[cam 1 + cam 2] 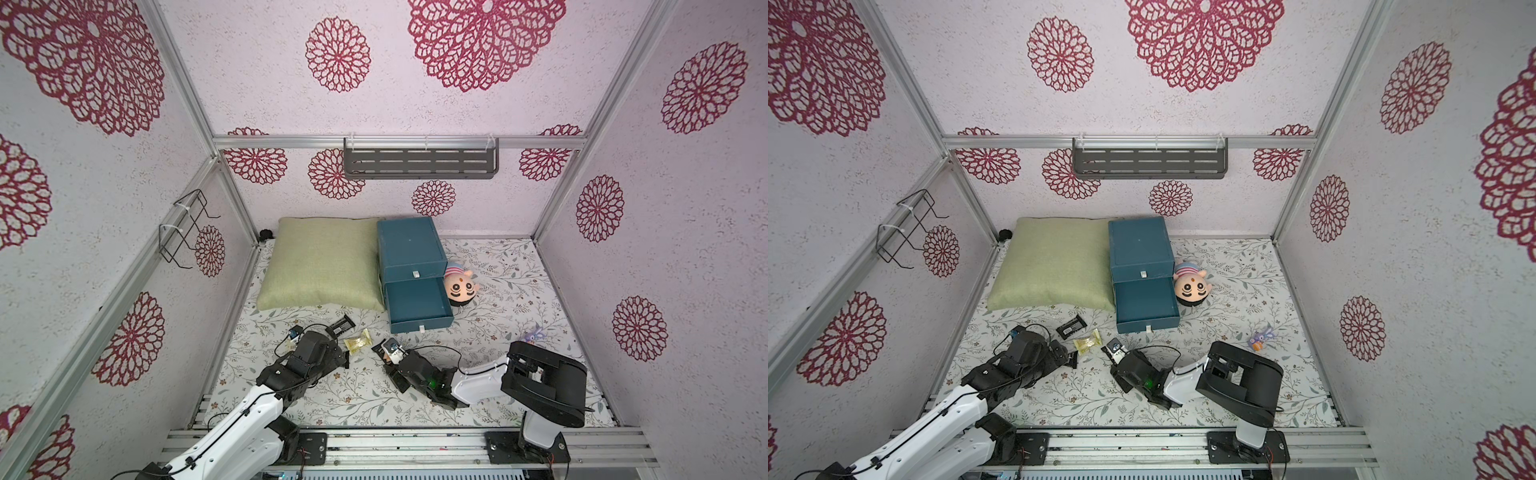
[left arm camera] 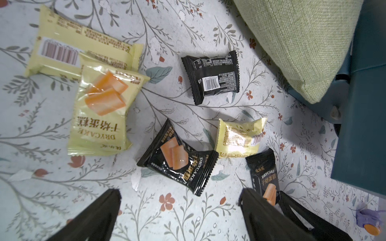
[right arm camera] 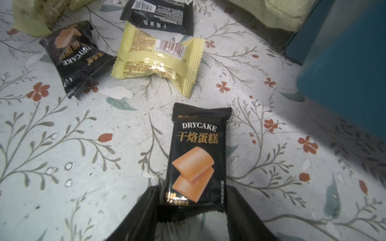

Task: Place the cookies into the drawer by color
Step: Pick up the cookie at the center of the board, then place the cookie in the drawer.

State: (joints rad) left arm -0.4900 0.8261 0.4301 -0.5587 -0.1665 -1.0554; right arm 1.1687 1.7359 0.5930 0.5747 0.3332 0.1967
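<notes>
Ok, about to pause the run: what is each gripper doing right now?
Left gripper: open, holding nothing.
Right gripper: fingers flank the glossy black wrapped cookie packet; whether it grips cannot be told.

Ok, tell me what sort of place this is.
Probably a robot test booth dressed as a bedroom: aluminium frame, flowered wall panels, green cushion and blue drawer chest on floral cloth, left arm and right arm on a rail.

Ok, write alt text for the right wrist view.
A black Drycake packet lies on the floral cloth, its near end between the fingers of the right gripper. Beyond it lie a yellow packet and two more black packets; the teal drawer chest stands nearby.
</notes>
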